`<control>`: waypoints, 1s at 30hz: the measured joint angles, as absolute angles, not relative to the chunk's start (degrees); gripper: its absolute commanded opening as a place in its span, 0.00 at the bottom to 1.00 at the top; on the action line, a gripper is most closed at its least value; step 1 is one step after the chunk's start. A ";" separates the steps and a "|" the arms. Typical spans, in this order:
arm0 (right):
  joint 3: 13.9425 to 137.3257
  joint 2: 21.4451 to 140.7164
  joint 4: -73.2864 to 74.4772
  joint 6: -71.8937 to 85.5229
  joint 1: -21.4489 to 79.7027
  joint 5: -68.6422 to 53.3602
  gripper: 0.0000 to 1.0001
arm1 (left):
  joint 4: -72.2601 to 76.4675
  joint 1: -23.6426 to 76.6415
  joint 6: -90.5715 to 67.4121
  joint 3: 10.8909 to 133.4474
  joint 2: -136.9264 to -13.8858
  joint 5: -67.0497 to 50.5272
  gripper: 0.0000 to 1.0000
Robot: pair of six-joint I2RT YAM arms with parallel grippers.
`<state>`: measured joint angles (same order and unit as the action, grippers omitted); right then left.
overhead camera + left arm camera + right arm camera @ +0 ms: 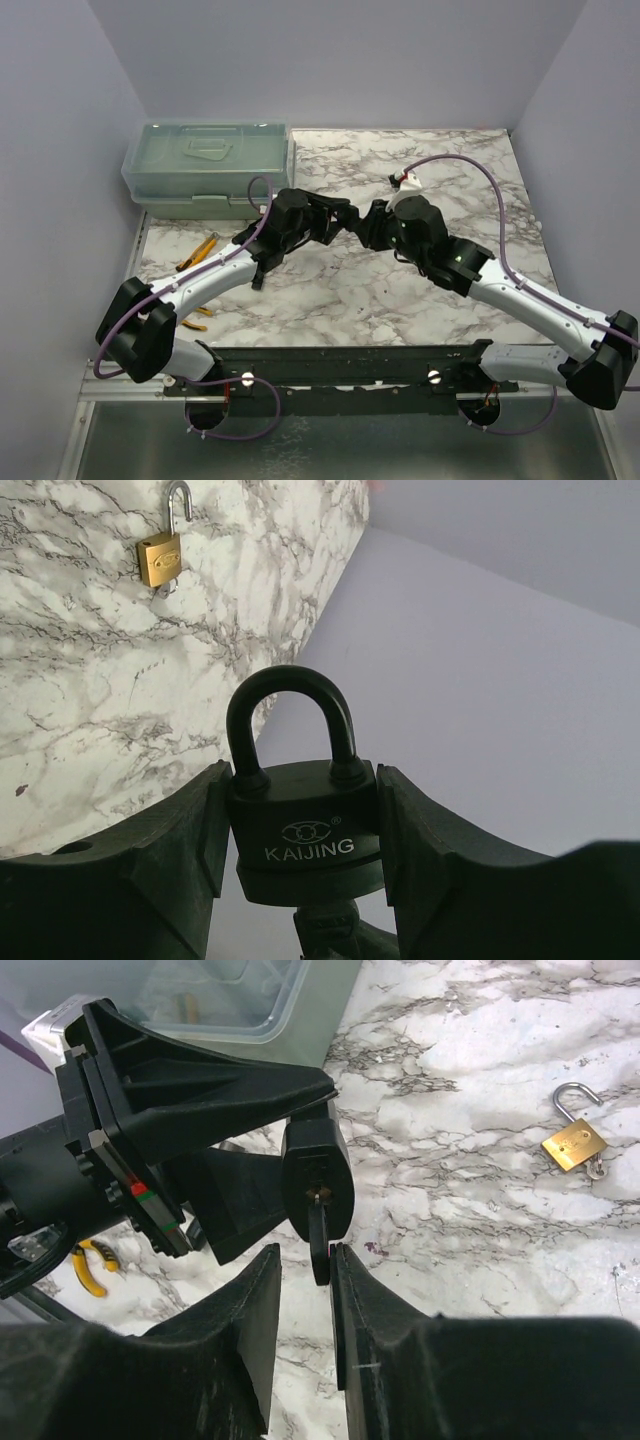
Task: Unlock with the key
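Observation:
A black padlock marked KAIJING sits upright, shackle closed, with my left gripper shut on its body. In the right wrist view the padlock's underside faces the camera. The key, small with a black head, hangs from the keyhole. My right gripper is open around the key's head: the right finger touches it and a gap remains at the left finger. In the top view both grippers meet above the table's middle, left and right.
A brass padlock with its shackle open lies on the marble table, also visible from the left wrist. A green lidded box stands at the back left. Yellow-handled pliers lie on the left side.

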<state>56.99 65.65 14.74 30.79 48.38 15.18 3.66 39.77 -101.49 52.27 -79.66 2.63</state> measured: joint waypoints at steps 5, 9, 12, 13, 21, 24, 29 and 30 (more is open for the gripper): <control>57.49 66.61 14.68 29.87 48.38 16.03 0.14 | 3.66 39.77 -101.47 52.25 -79.59 2.63 0.00; 57.65 66.85 14.68 29.45 48.38 16.88 0.04 | 3.66 39.77 -101.27 52.25 -79.33 2.66 0.00; 57.65 66.85 14.57 29.21 48.38 17.15 0.00 | 3.64 39.70 -100.99 52.25 -79.18 2.68 0.00; 57.65 66.87 14.55 29.10 48.40 17.19 0.00 | 3.62 39.70 -100.84 52.25 -79.18 2.66 0.00; 57.82 68.49 12.93 28.38 48.40 17.32 0.00 | 3.60 39.33 -99.85 52.25 -79.18 2.85 0.00; 58.06 69.78 12.32 28.10 48.40 17.30 0.00 | 3.25 39.27 -99.53 52.25 -79.15 3.18 0.00; 58.08 70.96 11.18 27.33 48.40 17.32 0.00 | 2.39 38.92 -99.07 52.25 -79.15 3.88 0.00; 58.08 71.07 11.07 27.27 48.40 17.34 0.00 | 2.35 38.87 -98.96 52.25 -79.15 3.92 0.00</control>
<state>58.08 71.07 11.07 27.27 48.40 17.34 2.35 38.87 -98.96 52.25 -79.15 3.92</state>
